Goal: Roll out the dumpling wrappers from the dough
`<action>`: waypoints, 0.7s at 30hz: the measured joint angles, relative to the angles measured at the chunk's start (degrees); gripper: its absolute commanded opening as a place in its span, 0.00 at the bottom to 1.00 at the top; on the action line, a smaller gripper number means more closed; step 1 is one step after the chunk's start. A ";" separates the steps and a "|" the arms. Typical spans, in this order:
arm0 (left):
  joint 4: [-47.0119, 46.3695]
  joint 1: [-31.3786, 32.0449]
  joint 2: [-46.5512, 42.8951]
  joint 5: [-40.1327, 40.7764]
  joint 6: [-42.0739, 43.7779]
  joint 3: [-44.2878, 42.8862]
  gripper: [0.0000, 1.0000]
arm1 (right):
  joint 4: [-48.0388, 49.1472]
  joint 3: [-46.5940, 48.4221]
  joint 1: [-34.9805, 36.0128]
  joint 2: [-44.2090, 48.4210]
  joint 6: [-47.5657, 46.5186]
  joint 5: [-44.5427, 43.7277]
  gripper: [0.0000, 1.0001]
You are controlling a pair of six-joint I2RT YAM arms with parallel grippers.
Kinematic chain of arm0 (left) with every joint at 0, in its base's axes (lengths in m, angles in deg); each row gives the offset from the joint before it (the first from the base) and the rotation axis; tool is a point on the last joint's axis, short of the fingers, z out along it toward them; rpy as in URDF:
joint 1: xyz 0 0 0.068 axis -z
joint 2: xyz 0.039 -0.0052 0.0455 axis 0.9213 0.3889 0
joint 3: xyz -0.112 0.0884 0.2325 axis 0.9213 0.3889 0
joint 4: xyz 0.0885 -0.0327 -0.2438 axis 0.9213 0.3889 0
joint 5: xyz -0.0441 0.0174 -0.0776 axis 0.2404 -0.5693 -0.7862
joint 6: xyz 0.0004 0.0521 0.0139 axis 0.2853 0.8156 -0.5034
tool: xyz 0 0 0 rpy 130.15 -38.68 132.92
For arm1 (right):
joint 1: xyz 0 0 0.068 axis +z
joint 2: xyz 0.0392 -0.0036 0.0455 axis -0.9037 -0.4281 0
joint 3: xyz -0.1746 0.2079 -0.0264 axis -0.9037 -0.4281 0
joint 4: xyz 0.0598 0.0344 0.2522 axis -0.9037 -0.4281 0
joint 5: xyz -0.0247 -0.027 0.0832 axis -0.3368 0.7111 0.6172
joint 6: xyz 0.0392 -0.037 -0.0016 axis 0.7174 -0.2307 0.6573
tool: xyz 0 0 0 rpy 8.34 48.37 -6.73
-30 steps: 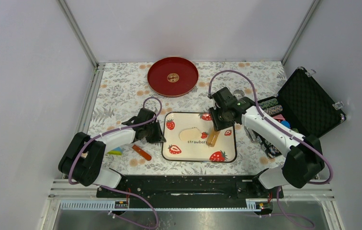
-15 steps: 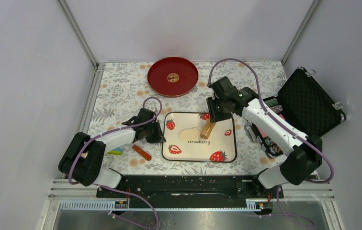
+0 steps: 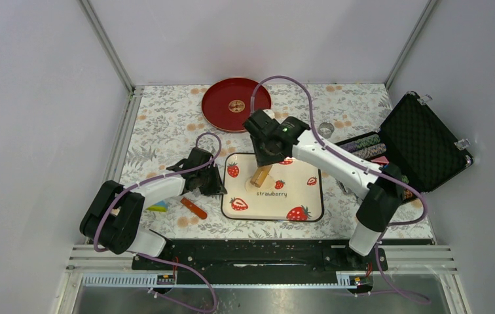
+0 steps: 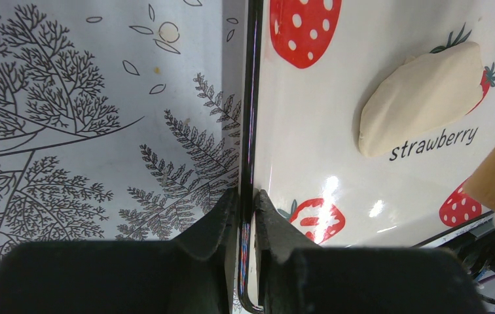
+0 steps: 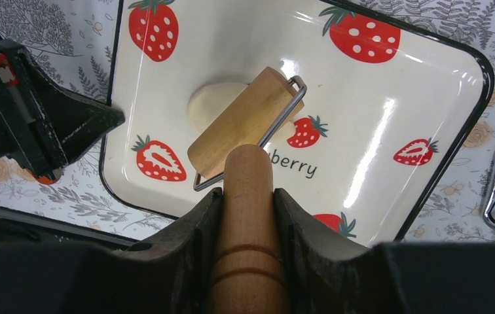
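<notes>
Seen from above, the left arm and right arm had glossy white shells between black joints, with blocky black shoulders near 6 o'clock. A looping purple cable ran along each arm, and a small green light glowed on the right wrist housing. The left pincer and right pincer had matte black, wedge-shaped fingers.

dough on tray, roller over dough, plate behind tray
</notes>
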 measured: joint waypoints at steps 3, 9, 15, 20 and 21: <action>0.00 0.00 0.00 0.00 0.00 0.00 0.00 | -0.81 1.75 1.64 -1.84 3.08 -2.40 0.00; 0.00 0.00 0.00 0.00 0.00 0.00 0.00 | -1.57 2.12 4.83 -2.38 10.86 -7.54 0.00; 0.00 0.00 0.00 0.00 0.00 0.00 0.00 | -2.16 0.72 5.16 -2.16 20.13 -11.32 0.00; 0.00 0.00 0.00 0.00 0.00 0.00 0.00 | -3.04 -2.82 5.16 0.63 26.86 -12.57 0.00; 0.00 0.00 0.00 0.00 0.00 0.00 0.00 | -3.26 -3.43 5.16 1.38 27.78 -12.70 0.00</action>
